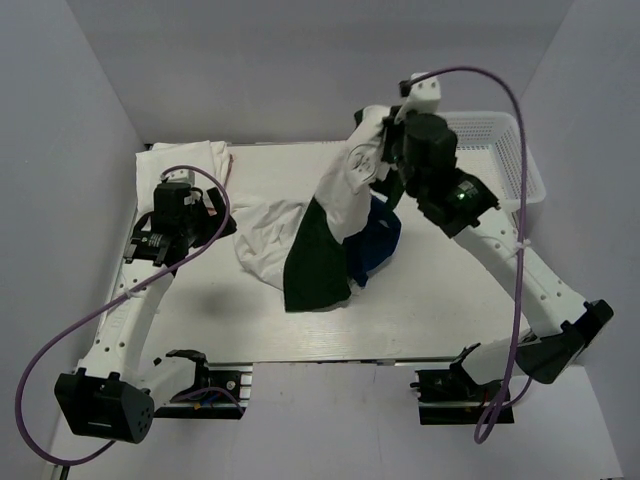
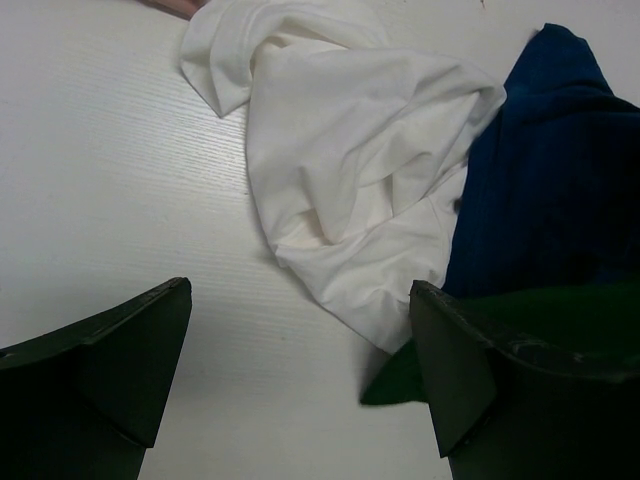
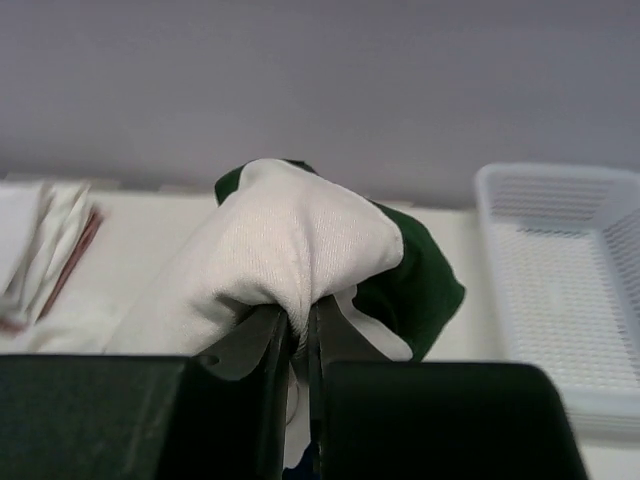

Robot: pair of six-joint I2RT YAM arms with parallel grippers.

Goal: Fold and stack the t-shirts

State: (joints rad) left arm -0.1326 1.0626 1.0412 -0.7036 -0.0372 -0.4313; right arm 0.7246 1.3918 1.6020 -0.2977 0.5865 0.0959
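Note:
My right gripper (image 1: 387, 150) is raised above the far middle of the table and is shut on a bunched white t-shirt (image 3: 290, 245) with dark green cloth (image 3: 420, 275) gathered in with it. The cloth hangs down to the table (image 1: 330, 215), dark green at its lower end (image 1: 318, 270). A crumpled white t-shirt (image 1: 265, 232) lies left of it, also in the left wrist view (image 2: 350, 170). A dark blue garment (image 1: 378, 240) lies under the hanging cloth. My left gripper (image 1: 213, 212) is open and empty (image 2: 300, 340), just left of the crumpled shirt.
A stack of folded white shirts (image 1: 185, 160) sits at the far left corner, also in the right wrist view (image 3: 40, 250). A white plastic lattice basket (image 1: 500, 150) stands at the far right. Grey walls enclose the table (image 1: 200, 310).

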